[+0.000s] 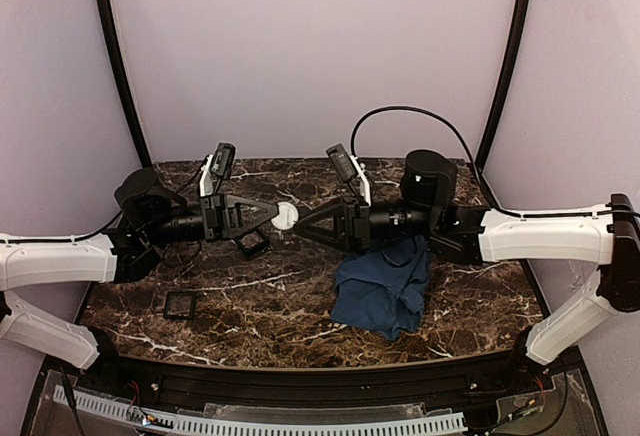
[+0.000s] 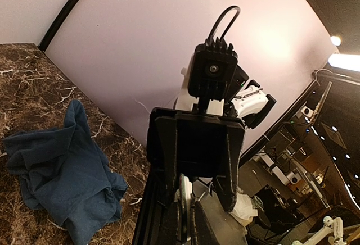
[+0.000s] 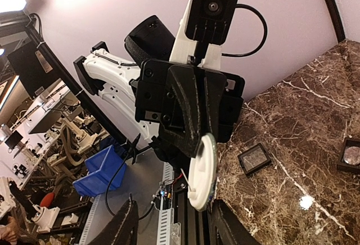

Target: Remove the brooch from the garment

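The brooch (image 1: 286,217) is a small round whitish disc with a pin on its back, held in the air above the table between the two grippers. My left gripper (image 1: 274,214) is shut on it. In the left wrist view the disc (image 2: 186,197) stands edge-on between the closed fingers of my left gripper (image 2: 191,222). My right gripper (image 1: 303,222) is open and faces the disc from the right. In the right wrist view its fingers (image 3: 121,225) are spread wide on either side of the brooch (image 3: 202,172). The blue garment (image 1: 385,291) lies crumpled on the marble table, below the right arm, apart from the brooch.
Two small black square trays lie on the table, one at the front left (image 1: 180,304) and one under the left gripper (image 1: 251,244). Both also show in the right wrist view (image 3: 254,159) (image 3: 350,155). The black frame rail (image 1: 300,381) runs along the near edge.
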Tool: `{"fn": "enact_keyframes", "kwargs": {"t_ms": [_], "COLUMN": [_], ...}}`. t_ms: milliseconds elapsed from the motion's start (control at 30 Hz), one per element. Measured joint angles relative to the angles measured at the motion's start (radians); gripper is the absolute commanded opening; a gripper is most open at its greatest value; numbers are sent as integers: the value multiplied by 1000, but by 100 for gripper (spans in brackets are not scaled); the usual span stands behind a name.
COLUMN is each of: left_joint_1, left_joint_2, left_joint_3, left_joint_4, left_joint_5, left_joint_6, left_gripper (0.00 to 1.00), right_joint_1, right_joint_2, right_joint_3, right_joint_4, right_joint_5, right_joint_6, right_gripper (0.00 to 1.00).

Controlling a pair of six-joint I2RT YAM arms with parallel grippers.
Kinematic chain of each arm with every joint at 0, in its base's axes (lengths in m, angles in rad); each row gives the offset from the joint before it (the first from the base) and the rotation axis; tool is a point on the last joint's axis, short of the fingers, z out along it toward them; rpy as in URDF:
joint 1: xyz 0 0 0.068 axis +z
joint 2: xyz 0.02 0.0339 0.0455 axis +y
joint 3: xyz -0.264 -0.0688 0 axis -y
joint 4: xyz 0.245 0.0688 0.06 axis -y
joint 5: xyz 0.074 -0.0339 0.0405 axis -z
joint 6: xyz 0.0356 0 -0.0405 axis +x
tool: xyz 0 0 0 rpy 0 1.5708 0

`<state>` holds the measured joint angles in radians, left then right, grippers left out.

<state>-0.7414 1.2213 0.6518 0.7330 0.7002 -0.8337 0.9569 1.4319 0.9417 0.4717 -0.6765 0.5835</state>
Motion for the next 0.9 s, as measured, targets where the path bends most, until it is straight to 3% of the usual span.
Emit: {"fn": "enact_keyframes", "kwargs": {"t_ms": [900], "left_joint_1": [0], "left_joint_2": [23], "left_joint_3": [0], "left_joint_4": [10], "left_joint_5": [38], "left_joint_6": [-1], "left_gripper": [1], "right_joint_1": [3], "right_joint_2": [100], "right_joint_3": [48], "right_joint_4": [44], "right_joint_5": [-37], "right_joint_6": [58], "right_gripper": [10]}}
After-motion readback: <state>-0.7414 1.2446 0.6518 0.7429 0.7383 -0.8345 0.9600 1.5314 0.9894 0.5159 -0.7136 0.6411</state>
